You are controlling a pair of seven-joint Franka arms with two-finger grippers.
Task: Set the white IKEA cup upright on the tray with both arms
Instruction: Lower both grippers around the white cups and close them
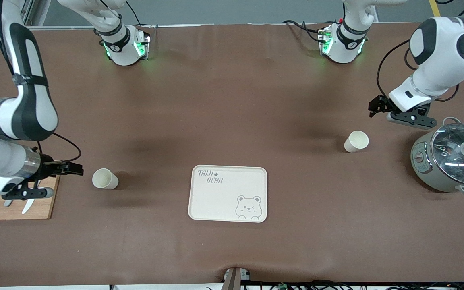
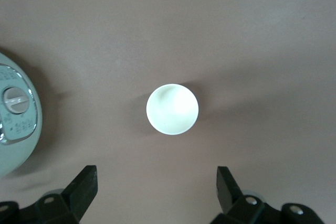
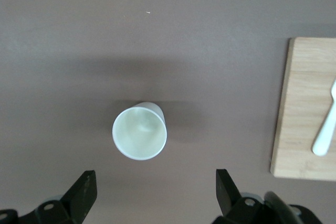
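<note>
- Two white cups stand upright on the brown table, neither yet on the tray [image 1: 228, 193], which lies empty midway between them, closer to the table's front edge.
- Starting at the right arm's end: the right gripper [image 1: 67, 168] hangs over the corner of the cutting board [image 1: 14, 209], fingers spread and holding nothing.
- Just beside that board, toward the table's middle, stands the first cup [image 1: 104, 178], mouth up, clear of everything.
- Toward the left arm's end stands the second cup [image 1: 356, 141], also mouth up, with the rice cooker [image 1: 449, 161] well apart from it at that edge.
- The left gripper [image 1: 377, 105] hovers over bare table near that cup, jaws wide and empty.
- Each cup looks light, stiff, thin-walled and smooth, so likely slippery and easy to tip.
- A sound hold would be across the wall just below the rim, squeezed gently, keeping the cup vertical.
</note>
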